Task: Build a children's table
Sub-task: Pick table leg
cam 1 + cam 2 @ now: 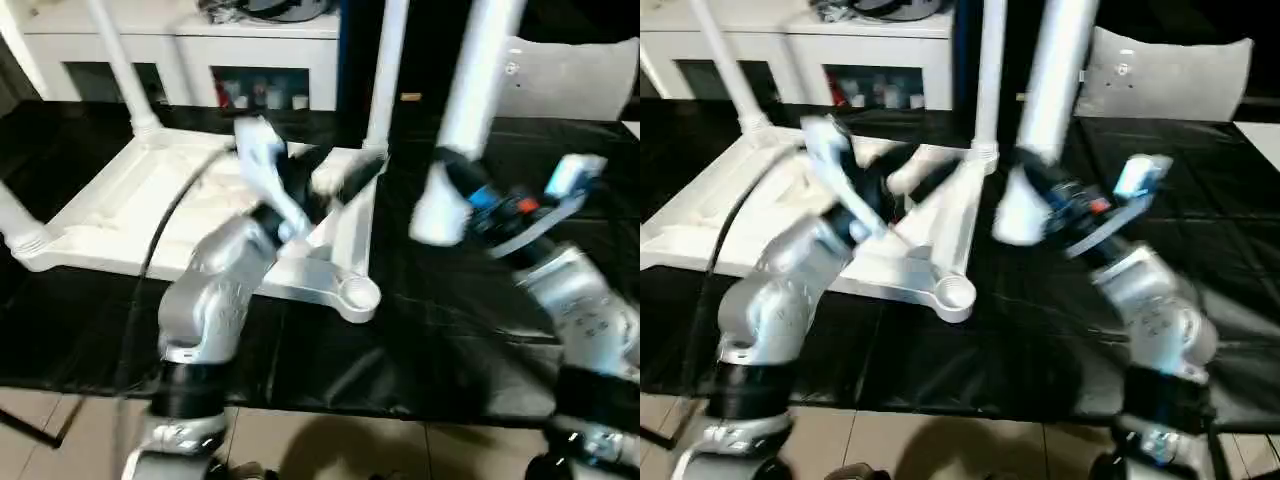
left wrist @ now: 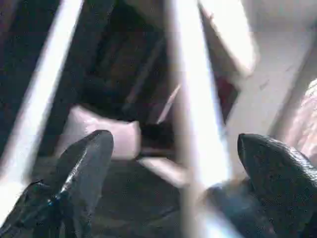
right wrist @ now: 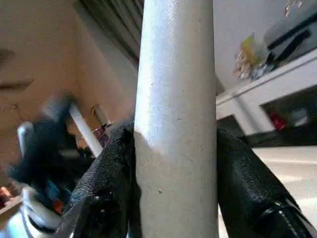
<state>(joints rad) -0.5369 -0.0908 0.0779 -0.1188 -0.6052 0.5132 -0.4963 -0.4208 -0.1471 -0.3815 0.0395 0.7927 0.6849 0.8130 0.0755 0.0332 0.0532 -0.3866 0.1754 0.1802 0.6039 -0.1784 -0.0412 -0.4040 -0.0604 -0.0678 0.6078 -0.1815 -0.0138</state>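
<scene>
The right gripper (image 3: 173,163) is clamping a loose white leg (image 1: 470,110) upright above the black worktop (image 1: 450,330), while the left gripper (image 1: 335,180) is hovering wide open and empty-handed over the upside-down table top (image 1: 130,210), whose near corner socket (image 1: 358,293) is sitting unfilled.

White plastic table top (image 1: 150,200), white tubular legs (image 1: 480,70), black surface (image 1: 420,330), silver forearms (image 1: 215,290), black pincer fingers (image 3: 106,173), blue and orange parts on right wrist (image 1: 505,205), white shelf unit (image 1: 190,45), pale tiled floor (image 1: 330,445).
</scene>
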